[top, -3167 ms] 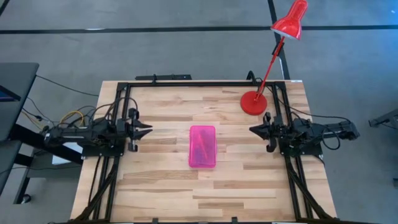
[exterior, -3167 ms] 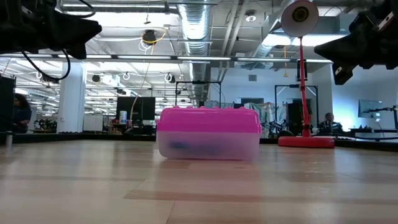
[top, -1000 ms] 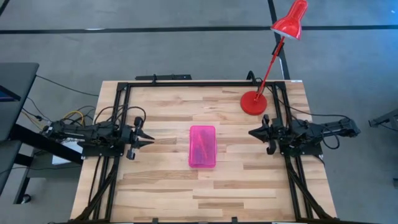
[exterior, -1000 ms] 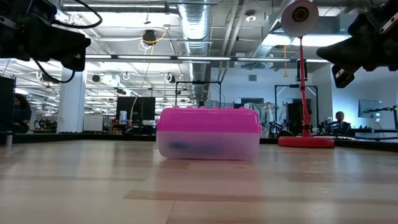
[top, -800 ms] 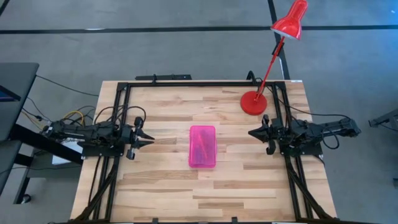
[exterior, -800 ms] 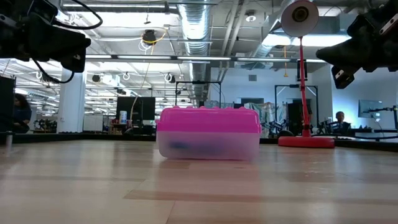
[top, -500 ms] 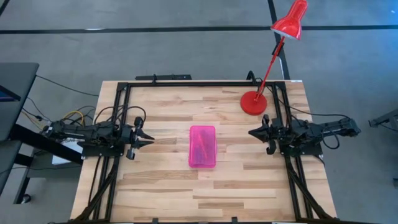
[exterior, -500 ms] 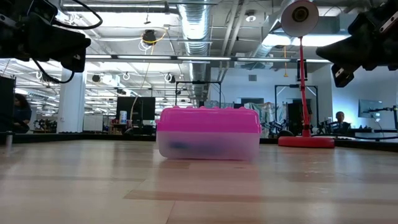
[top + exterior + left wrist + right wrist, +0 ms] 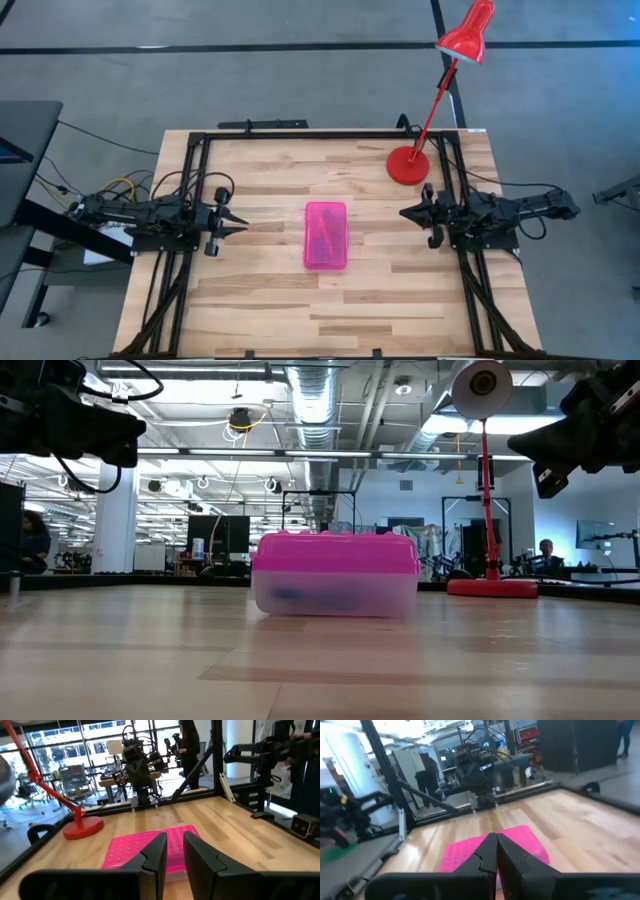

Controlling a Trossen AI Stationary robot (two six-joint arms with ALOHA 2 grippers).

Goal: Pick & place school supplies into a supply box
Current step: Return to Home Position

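Box (image 9: pixel 325 235) is lying at the middle of the table (image 9: pixel 260 300) with its pink lid shut, well apart from both grippers. Left gripper (image 9: pixel 241 227) is hovering at the left edge, its fingers parted by a narrow gap and holding nothing. Right gripper (image 9: pixel 404 212) is hovering at the right edge, fingers pressed together and empty (the lamp (image 9: pixel 407 165) is standing near it on the far side).

Judgement: packing is looking complete, with only the parking of the arms outstanding. Each arm should be drawing straight outward at height. The right arm should be steering clear of the lamp base, and neither should be sweeping toward the box.
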